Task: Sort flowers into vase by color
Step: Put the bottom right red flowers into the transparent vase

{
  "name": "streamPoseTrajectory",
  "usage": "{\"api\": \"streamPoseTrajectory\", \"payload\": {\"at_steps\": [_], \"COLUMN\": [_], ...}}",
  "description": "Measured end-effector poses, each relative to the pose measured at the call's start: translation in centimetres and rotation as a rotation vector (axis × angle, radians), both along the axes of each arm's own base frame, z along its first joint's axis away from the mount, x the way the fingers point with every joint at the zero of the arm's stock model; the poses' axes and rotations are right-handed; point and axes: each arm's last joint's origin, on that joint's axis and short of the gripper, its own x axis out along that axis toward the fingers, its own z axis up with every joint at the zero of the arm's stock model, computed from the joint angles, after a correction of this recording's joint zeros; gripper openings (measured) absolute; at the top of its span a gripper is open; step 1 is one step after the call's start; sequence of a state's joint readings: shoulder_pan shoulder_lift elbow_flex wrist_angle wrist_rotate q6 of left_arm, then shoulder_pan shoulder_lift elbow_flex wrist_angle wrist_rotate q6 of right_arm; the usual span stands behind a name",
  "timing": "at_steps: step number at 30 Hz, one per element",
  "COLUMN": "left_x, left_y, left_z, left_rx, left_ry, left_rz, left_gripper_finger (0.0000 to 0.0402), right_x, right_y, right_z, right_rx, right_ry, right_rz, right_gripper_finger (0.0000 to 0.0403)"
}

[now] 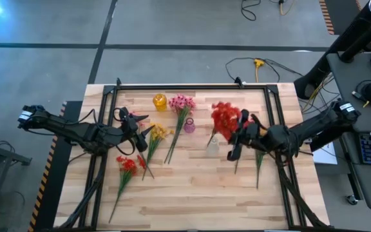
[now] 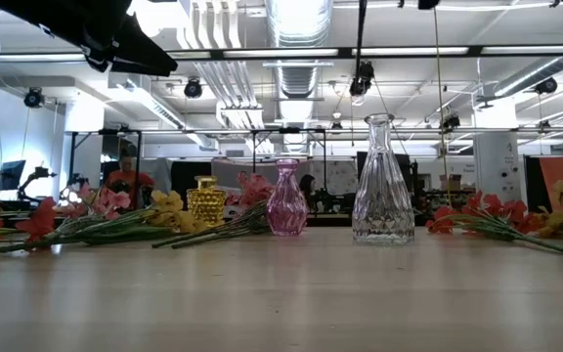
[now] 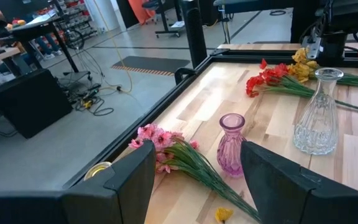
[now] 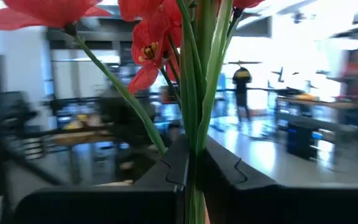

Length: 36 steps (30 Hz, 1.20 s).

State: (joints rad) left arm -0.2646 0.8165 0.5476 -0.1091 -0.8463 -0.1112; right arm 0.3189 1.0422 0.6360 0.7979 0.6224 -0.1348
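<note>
While a red flower spray (image 1: 224, 118) is gripped in the right gripper (image 1: 242, 134) right of centre in the high view, the clear glass vase (image 1: 212, 146) stands just below and left of it, so the step in hand is judged to be carrying red blooms to that vase; the next move calls for the stems to be lined up over its narrow neck. The left gripper (image 1: 136, 127), its jaws spread and empty, is seen at centre left beside a yellow spray (image 1: 157, 134), with another red spray (image 1: 127, 165) at lower left, a pink spray (image 1: 181, 104) by the purple vase (image 1: 189, 125), and an amber vase (image 1: 160, 101) at upper centre. In the low view the three vases are lined across the middle, but only the left gripper is in view, at upper left. In the left wrist view the open fingers (image 3: 129, 180) frame the purple vase at lower centre. In the right wrist view the jaws are clenched on green stems (image 4: 197, 93) at centre; the vase is hidden there.
</note>
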Motion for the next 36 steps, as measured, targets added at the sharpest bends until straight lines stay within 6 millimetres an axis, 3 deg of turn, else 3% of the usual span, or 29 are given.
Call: {"api": "streamPoseTrajectory", "payload": {"at_steps": [7,12,36], "left_x": [0.0,0.0,0.0], "left_y": [0.0,0.0,0.0], "left_z": [0.0,0.0,0.0], "left_rx": [0.0,-0.003,-0.003], "left_ry": [-0.001,-0.003,-0.005], "left_rz": [0.0,0.0,0.0], "left_gripper_finger": [0.0217,0.0217,0.0217], "right_x": [-1.3,-1.6,-0.1], "right_y": [-0.9,-1.2,-0.8], "right_z": [0.8,0.3,-1.8], "right_rx": [0.022,0.027,0.014], "right_ry": [-0.032,0.053,0.167], "right_rz": [-0.068,-0.128,-0.144], "right_gripper_finger": [0.002,0.002,0.002]}}
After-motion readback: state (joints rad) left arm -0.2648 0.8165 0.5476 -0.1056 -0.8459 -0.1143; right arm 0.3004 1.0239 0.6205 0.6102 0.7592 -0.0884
